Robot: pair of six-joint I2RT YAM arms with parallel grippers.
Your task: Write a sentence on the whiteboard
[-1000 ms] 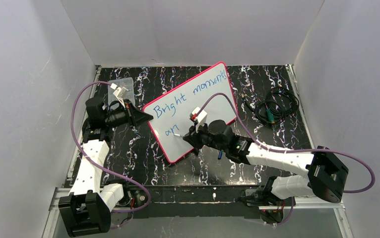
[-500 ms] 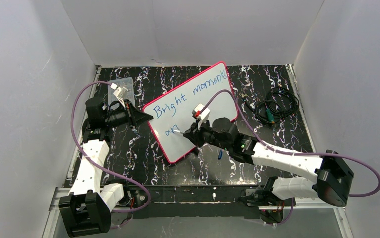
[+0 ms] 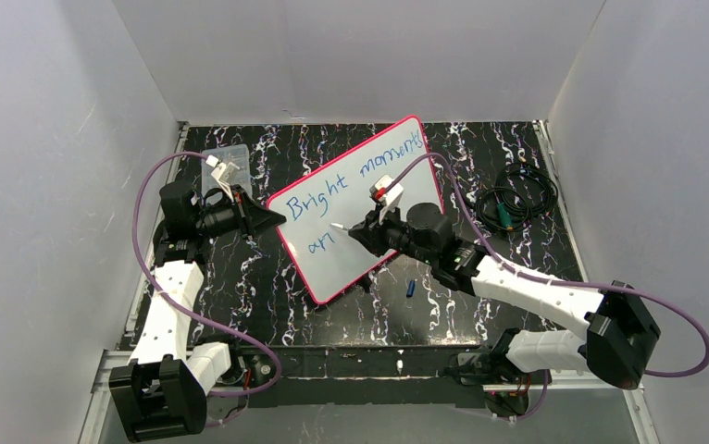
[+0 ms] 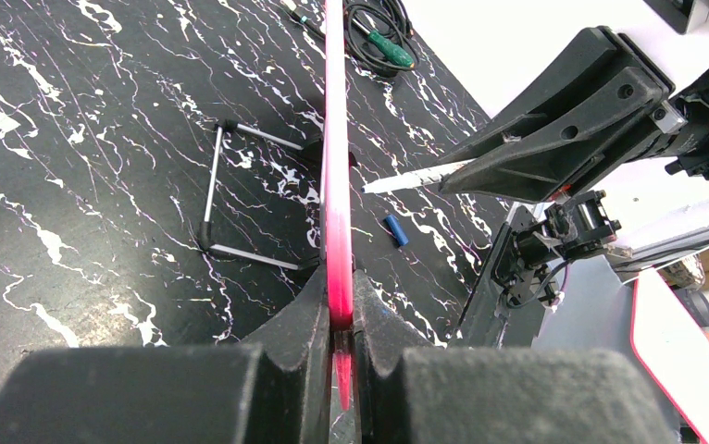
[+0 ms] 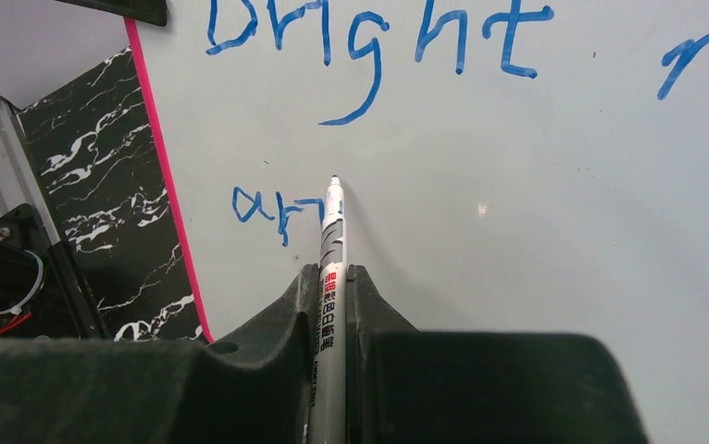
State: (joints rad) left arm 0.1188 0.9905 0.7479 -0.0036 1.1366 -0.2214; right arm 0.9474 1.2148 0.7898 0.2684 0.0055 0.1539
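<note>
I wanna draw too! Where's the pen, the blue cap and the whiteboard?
pen [image 5: 332,264]: right wrist view, on its printed barrel.
blue cap [image 3: 410,288]: top view, on its middle.
whiteboard [image 3: 337,268]: top view, on its bare lower part.

The whiteboard [image 3: 332,270] is a large white rectangle with rounded corners and a thin pink-red rim. It sits mid-bench [image 3: 258,287], turned so its long sides run from near left to far right. It is raised at a tilt rather than lying flat, and its left rim is pinched in the left end effector [image 3: 272,219]. The sentence [image 3: 318,196] is blue slanted script in 2 lines. The upper line reads "Bright moments", climbing toward the far right corner. The lower line has only its first few letters, starting with "a", near the board's left side.
</note>
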